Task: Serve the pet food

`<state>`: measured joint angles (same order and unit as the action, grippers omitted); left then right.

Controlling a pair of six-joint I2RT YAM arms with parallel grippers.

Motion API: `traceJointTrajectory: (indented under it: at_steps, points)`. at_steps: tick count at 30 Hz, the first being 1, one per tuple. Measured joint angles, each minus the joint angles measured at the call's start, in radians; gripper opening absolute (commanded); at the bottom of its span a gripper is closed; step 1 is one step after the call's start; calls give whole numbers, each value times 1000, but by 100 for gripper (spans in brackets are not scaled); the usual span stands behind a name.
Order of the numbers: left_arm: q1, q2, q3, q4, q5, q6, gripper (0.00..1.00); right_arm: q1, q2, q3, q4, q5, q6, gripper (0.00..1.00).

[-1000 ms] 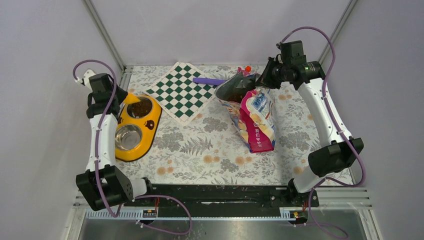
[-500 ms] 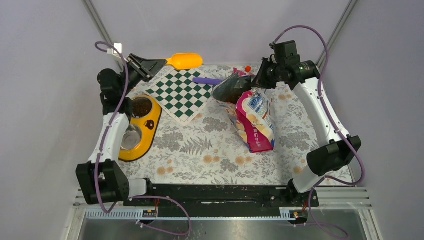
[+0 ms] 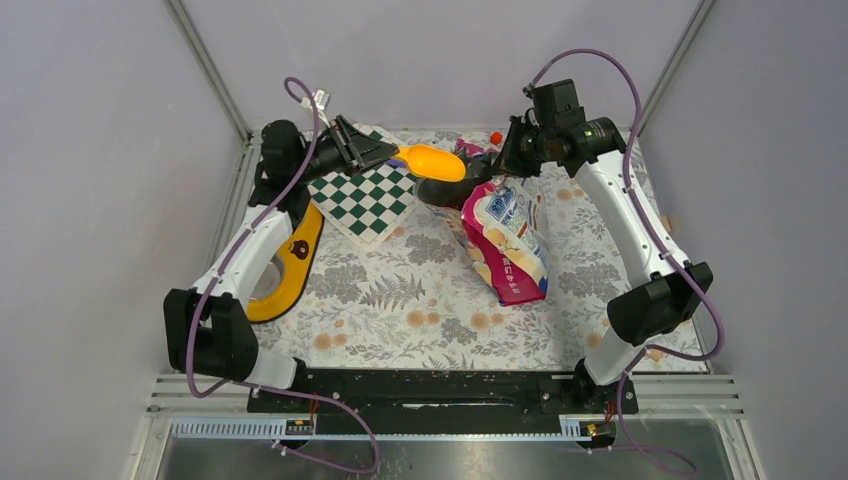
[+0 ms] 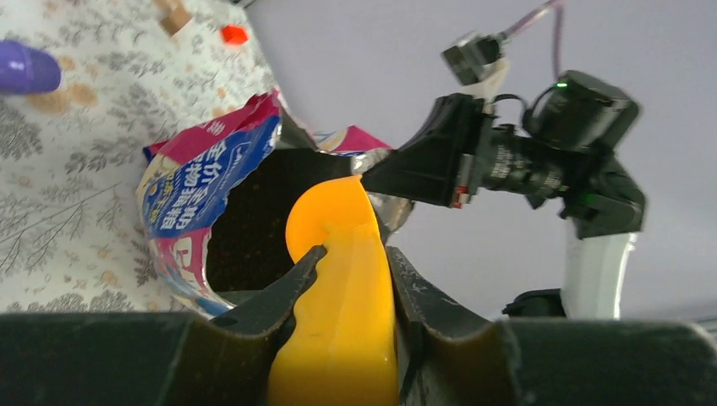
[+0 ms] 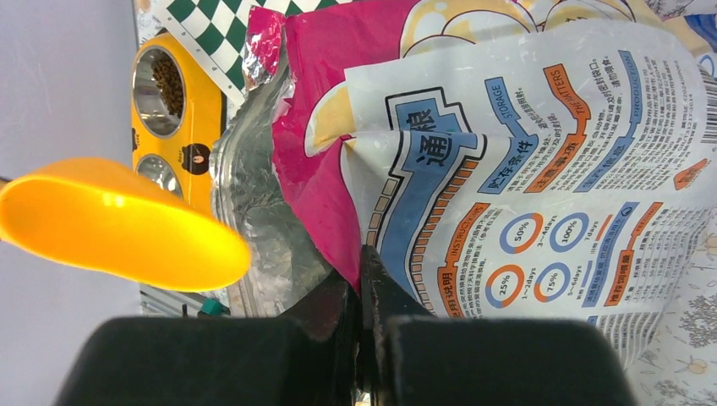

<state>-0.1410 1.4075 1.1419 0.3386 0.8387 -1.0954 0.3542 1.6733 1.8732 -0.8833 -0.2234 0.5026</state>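
Note:
The pink-and-blue pet food bag (image 3: 508, 245) lies at mid-table with its torn mouth raised toward the back. My right gripper (image 3: 506, 162) is shut on the mouth's top edge; the right wrist view shows the jaws (image 5: 363, 258) pinching the pink foil of the bag (image 5: 541, 144). My left gripper (image 3: 388, 153) is shut on the handle of the orange scoop (image 3: 433, 162). The scoop's bowl (image 4: 334, 222) hangs just in front of the open mouth, where dark kibble (image 4: 249, 224) fills the inside. The left gripper (image 4: 355, 254) clamps the handle on both sides.
The yellow double-bowl feeder (image 3: 287, 283) sits at the left, half hidden under my left arm. One bowl holds kibble (image 5: 169, 80). A green-and-white checkered mat (image 3: 370, 200) lies at the back, with a purple object (image 4: 25, 68) and a small red piece (image 3: 496, 136) nearby.
My left arm swung right from the feeder, carrying the scoop across the checkered mat to the bag's mouth. The right gripper kept its hold and shifted slightly left.

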Motion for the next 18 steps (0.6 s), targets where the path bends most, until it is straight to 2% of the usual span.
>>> traceJointTrajectory:
  at_steps: [7, 15, 18]
  points:
    - [-60, 122, 136, -342, -51, 144, 0, 40, 34, 45, -24, 43, -26, 0]
    - [-171, 249, 178, -512, -176, 172, 0, 97, 77, 87, -29, 87, -54, 0]
    - [-226, 310, 254, -588, -245, 196, 0, 119, 88, 93, -26, 102, -59, 0]
